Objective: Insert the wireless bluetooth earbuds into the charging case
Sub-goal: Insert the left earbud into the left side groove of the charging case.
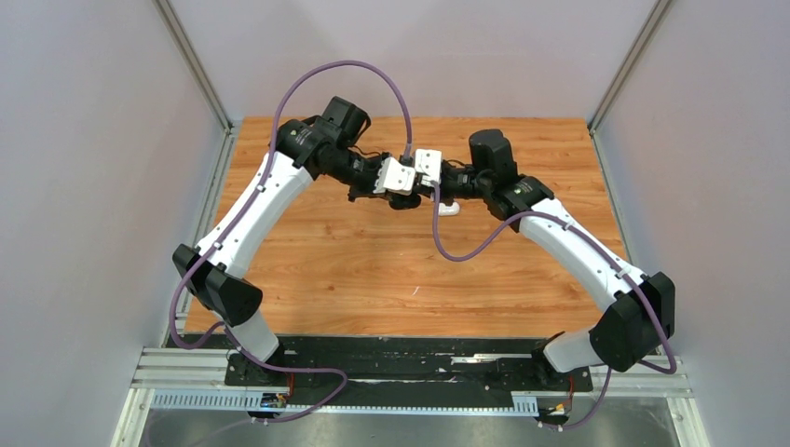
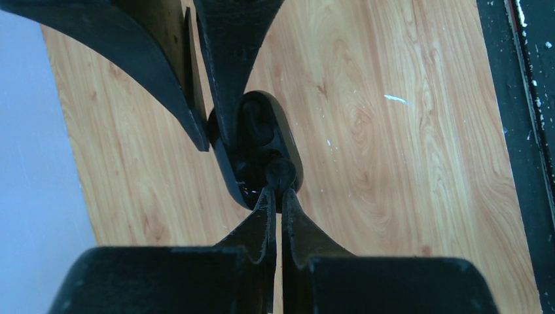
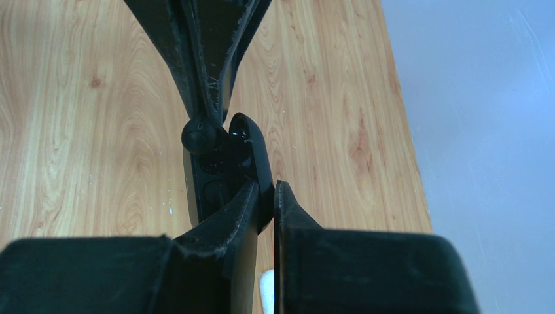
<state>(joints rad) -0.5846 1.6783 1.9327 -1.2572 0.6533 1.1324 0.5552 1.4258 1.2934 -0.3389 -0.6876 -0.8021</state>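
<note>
Black earbud point(image 2: 280, 172) poised at open case point(image 2: 262, 131)
Left claw point(image 2: 277, 191) pinches it, right claw point(image 3: 265, 190) grips the case; misalignment could drop it.

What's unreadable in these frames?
- Top view: left tool, right tool and glossy black pill-shaped plastic case hide under wrist cameras.
- Top view: small white rounded object on wooden table, mostly covered by right arm; unidentifiable.
- Wrist views: seating of small round black earbud masked by left tool.

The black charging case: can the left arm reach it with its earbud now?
Probably yes: the left gripper, shut on a black earbud, is at the open case held by the right gripper; nothing lies between.
</note>
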